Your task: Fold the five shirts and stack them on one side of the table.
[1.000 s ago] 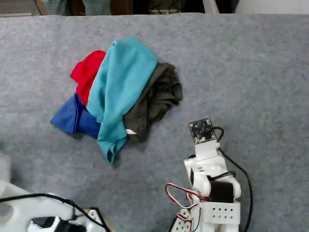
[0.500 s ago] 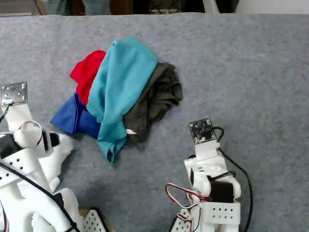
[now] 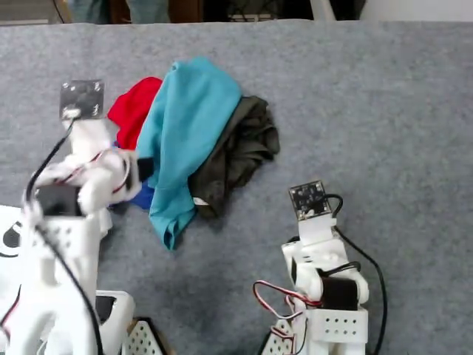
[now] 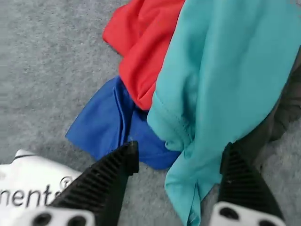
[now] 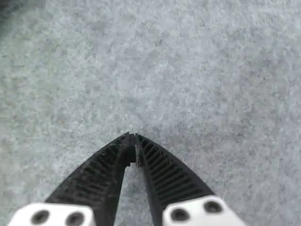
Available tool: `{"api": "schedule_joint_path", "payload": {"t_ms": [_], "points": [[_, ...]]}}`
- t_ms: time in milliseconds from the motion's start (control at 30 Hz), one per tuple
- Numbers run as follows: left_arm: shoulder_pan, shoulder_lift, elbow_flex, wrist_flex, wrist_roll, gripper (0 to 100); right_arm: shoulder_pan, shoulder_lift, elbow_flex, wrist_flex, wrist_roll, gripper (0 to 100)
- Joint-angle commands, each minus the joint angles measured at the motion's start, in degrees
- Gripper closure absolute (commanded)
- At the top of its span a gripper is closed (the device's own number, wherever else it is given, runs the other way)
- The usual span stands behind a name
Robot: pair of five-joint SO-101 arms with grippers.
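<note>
High view: at the left of the frame your left arm (image 3: 81,185) stands at the heap's left edge. Its wrist view shows the left gripper (image 4: 181,148) spread wide and empty above the blue shirt (image 4: 106,127) and an edge of the teal shirt (image 4: 225,75). The red shirt (image 3: 133,107) sits at the heap's upper left, the teal one drapes across the middle, and the dark shirt (image 3: 247,148) lies to its right. The white shirt at the left looks folded, so you are past the first pick. Next, I'd judge, you must close on one garment's edge and draw it onto bare table (image 3: 384,111). At lower right, the right gripper (image 5: 131,137) is closed on nothing.
</note>
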Motion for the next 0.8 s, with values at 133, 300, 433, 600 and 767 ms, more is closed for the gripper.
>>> {"api": "schedule_joint_path", "payload": {"t_ms": [133, 300, 433, 600, 767], "points": [[2.77, 27.43, -0.04, -19.08, 3.08, 71, -0.79, -3.47, 0.04, -0.97, 0.44, 98.4], [6.02, 43.87, -1.45, -25.49, 2.55, 83, -0.79, -3.47, 0.04, -0.97, 0.44, 98.4], [5.41, 47.38, -6.02, -22.86, 2.55, 96, -0.79, -3.47, 0.04, -0.97, 0.44, 98.4], [-2.42, 42.11, -10.86, -17.93, 2.73, 97, -0.79, -3.47, 0.04, -0.97, 0.44, 98.4], [-17.98, 31.38, -17.19, -15.38, 2.64, 97, -0.79, -3.47, 0.04, -0.97, 0.44, 98.4]]}}
